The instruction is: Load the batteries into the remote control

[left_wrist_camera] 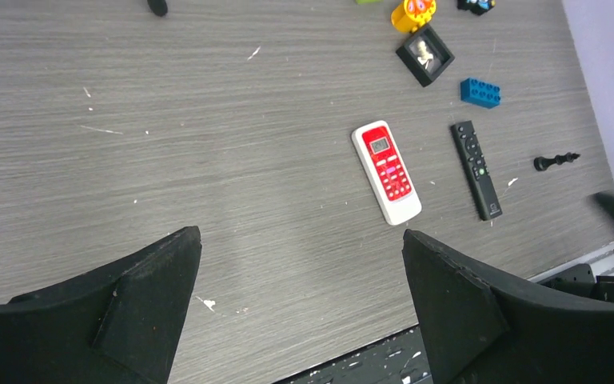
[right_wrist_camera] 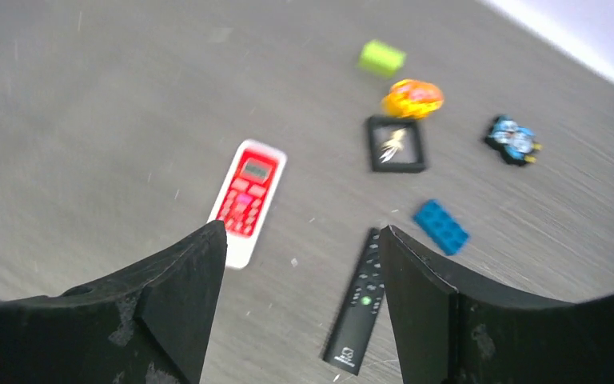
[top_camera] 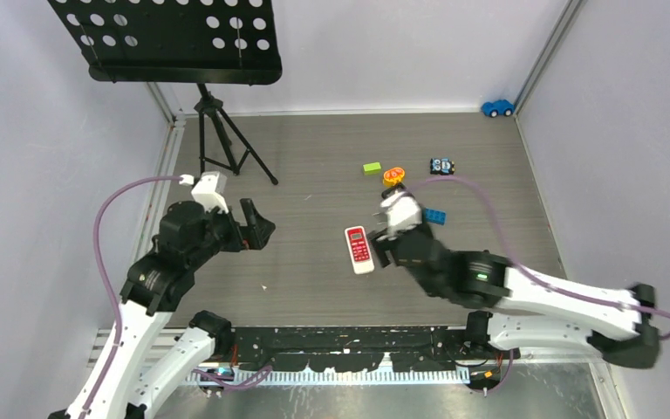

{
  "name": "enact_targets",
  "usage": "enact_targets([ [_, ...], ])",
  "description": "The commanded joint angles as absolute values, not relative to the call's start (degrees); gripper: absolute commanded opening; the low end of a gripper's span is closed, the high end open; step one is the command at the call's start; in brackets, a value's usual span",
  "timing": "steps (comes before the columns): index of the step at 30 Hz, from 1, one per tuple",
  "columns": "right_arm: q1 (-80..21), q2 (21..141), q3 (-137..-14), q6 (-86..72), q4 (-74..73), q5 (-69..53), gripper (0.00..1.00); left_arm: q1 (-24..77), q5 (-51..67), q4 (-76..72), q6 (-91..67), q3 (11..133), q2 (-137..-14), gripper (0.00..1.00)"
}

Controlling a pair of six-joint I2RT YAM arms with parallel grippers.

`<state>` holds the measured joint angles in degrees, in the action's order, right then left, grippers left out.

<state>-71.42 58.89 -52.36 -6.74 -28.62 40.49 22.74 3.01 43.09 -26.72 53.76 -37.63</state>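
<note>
A red-and-white remote (top_camera: pixel 358 249) lies face up at mid-table; it also shows in the left wrist view (left_wrist_camera: pixel 387 170) and the right wrist view (right_wrist_camera: pixel 246 200). A slim black remote (left_wrist_camera: pixel 476 170) lies to its right, face up, and shows between my right fingers (right_wrist_camera: pixel 357 304); in the top view my right arm hides it. My right gripper (right_wrist_camera: pixel 302 240) is open and empty, hovering just right of the red remote (top_camera: pixel 386 246). My left gripper (top_camera: pixel 257 227) is open and empty, well left of both remotes (left_wrist_camera: pixel 300 240). No batteries are in view.
A black picture frame (left_wrist_camera: pixel 424 54), blue brick (top_camera: pixel 434 216), green brick (top_camera: pixel 372 168), orange-yellow toy (top_camera: pixel 393 176) and small toy car (top_camera: pixel 441 166) lie behind the remotes. A black pawn-like piece (left_wrist_camera: pixel 556 161) lies right of the black remote. A music stand (top_camera: pixel 174 39) on a tripod stands back left; a blue car (top_camera: pixel 497 107) sits far back.
</note>
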Motion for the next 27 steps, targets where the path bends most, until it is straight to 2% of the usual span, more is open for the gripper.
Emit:
enact_targets([
  [1,-71.48,39.27,-51.63,-13.27,-27.59,61.77,0.74,22.57,0.94,43.51,-24.5,56.55,-34.05,1.0],
  [5,-71.46,22.86,-49.35,-9.81,-24.61,79.16,0.85,22.56,3.93,41.48,-23.66,55.57,-29.71,1.0],
  [9,-71.47,14.14,-50.32,-8.06,-25.99,84.9,0.86,22.52,3.57,42.43,-22.67,55.87,-27.26,1.0],
  [15,-71.49,13.36,-55.25,-19.87,-38.27,91.17,0.87,22.57,0.49,46.02,-20.8,58.17,-24.65,1.0],
  [27,-71.48,13.36,-54.38,-21.29,-38.42,91.68,0.9,22.5,-0.41,47.3,-21.1,58.8,-22.84,1.0],
])
